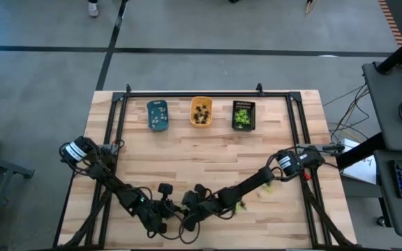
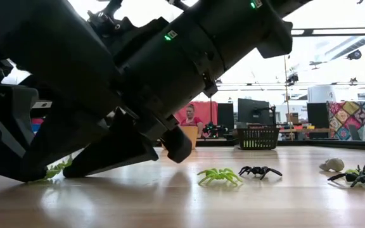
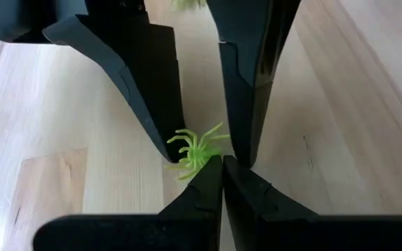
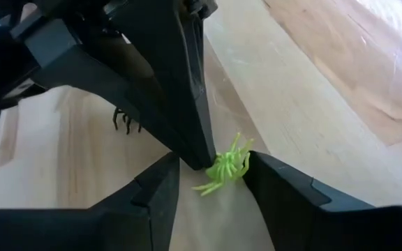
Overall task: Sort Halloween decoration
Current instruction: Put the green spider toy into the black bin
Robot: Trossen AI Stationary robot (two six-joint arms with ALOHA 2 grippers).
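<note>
Right claw (image 4: 211,174): spread, its two fingers on either side of a yellow-green spider (image 4: 226,167) on the table top, in the lower middle of the right wrist picture; nothing is pinched.
Left claw (image 3: 222,162): pressed together, its tips touching the same spider (image 3: 196,150), lower centre of the left wrist picture.
Where the claws meet: bottom centre of the high picture, both arms reaching in from the table's sides.
Held spider: flat on the wood, between the right fingers and against the left tips.
Black spider (image 4: 125,120): on the wood beyond the left claw, left of centre in the right wrist picture.
Loose spiders, low picture: a green one (image 2: 219,175) and a black one (image 2: 260,171) side by side right of centre; another black one (image 2: 360,176) at the right edge.
Table (image 1: 208,153): pale wood planks.
Trays: blue tray (image 1: 158,115), orange tray (image 1: 201,112) and black tray (image 1: 243,115) in a row, upper middle of the high picture, each with small figures inside.
</note>
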